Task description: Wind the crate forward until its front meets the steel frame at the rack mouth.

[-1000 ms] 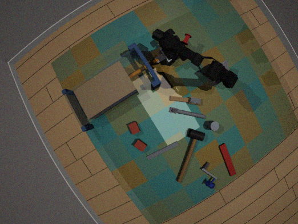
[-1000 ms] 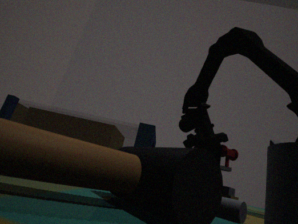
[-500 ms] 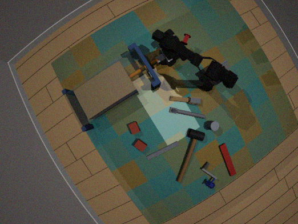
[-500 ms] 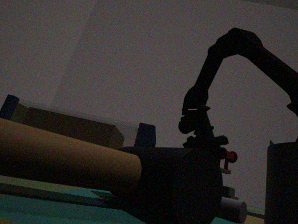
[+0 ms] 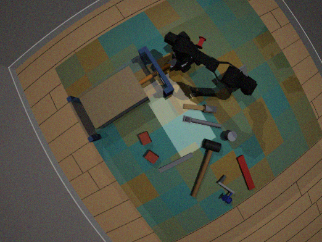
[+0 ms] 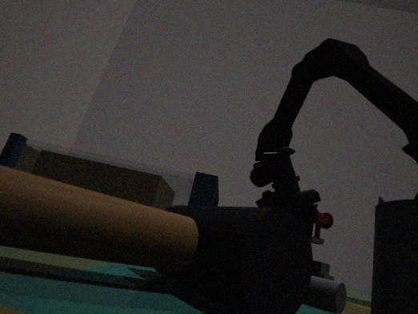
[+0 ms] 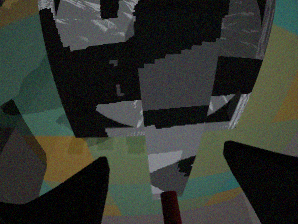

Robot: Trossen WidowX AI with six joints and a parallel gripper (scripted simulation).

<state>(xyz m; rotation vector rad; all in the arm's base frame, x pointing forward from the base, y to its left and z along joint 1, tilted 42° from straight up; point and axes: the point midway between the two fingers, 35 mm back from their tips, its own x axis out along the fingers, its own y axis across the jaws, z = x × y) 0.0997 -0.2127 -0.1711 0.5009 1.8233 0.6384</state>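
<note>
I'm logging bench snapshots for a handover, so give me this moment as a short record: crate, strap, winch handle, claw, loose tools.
crate: tan box, short of the blue steel frame
strap: orange band, running from crate under frame toward winch
winch handle: red-knobbed grey crank, beside claw
claw: black, open
loose tools: black-headed wooden-handled mallet, among others
</note>
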